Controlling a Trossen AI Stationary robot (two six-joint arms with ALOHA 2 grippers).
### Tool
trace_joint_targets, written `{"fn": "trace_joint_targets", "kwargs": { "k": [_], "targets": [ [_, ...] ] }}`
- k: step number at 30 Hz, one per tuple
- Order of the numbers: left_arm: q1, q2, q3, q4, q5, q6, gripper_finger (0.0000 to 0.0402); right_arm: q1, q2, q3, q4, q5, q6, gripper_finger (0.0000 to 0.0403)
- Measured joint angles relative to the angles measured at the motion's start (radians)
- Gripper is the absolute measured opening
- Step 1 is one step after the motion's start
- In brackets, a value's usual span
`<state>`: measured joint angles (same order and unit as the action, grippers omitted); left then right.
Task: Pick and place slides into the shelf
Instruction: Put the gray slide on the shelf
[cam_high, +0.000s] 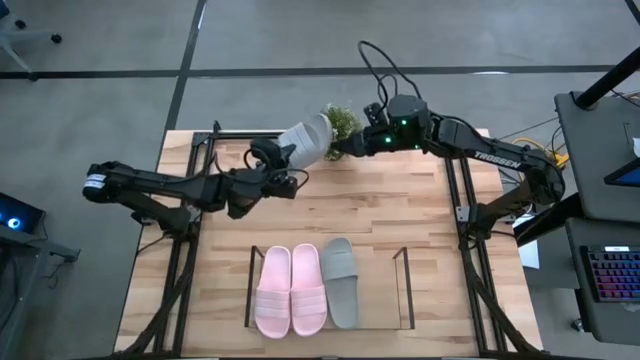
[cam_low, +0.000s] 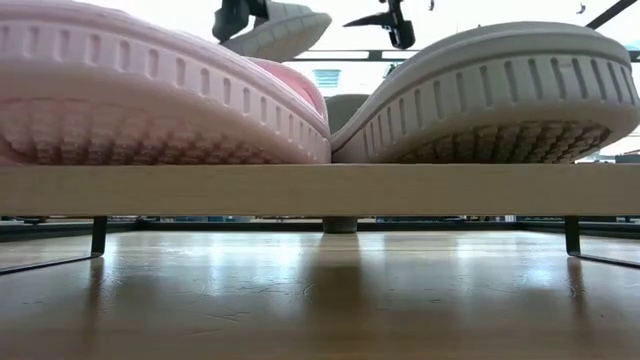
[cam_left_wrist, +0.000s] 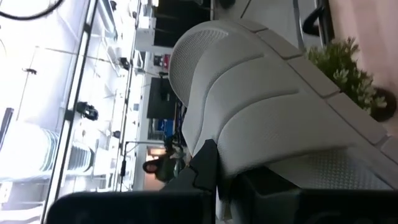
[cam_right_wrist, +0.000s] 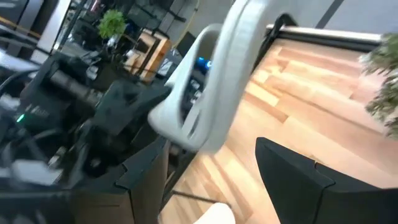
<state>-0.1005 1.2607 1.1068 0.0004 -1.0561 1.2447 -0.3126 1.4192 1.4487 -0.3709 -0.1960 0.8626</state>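
Pale butcher-block wood makes up the table (cam_high: 400, 220), and near its front edge sits the low black-wire shelf with a light wood base (cam_high: 385, 318). On that base lie three foam slides side by side: a light pink pair (cam_high: 291, 290) and one grey slide (cam_high: 340, 282), leaving a free slot at the shelf's right end.

The fourth grey foam slide (cam_high: 306, 139) is up in the air near the table's far edge, beside a small green potted plant (cam_high: 343, 122). The left gripper (cam_high: 283, 163) has its jaws clamped tight on one end of it. The right gripper (cam_high: 338, 149) sits just beside the slide's other end, jaws spread wide and holding nothing.

This looks like a hand-over or a two-arm regrasp. To do it well, the right jaws should probably straddle the sole squarely and close firmly before the left lets go, then carry it toe-forward into the free slot, clear of the wire uprights.
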Motion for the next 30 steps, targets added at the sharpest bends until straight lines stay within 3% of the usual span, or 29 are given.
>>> {"fn": "trace_joint_targets", "kwargs": {
  "k": [14, 22, 30],
  "targets": [
    [-0.058, 0.057, 0.018, 0.029, 0.003, 0.003, 0.0, -0.015, -0.001, 0.0, 0.001, 0.051, -0.049, 0.0233],
    [-0.066, 0.095, 0.022, 0.194, 0.0, 0.14, 0.0, -0.015, 0.017, 0.0, 0.002, 0.05, -0.051, 0.0232],
    [-0.066, 0.095, 0.018, 0.199, 0.0, 0.151, 0.0, -0.015, 0.017, 0.0, -0.019, 0.065, -0.049, 0.0208]
  ]
}}
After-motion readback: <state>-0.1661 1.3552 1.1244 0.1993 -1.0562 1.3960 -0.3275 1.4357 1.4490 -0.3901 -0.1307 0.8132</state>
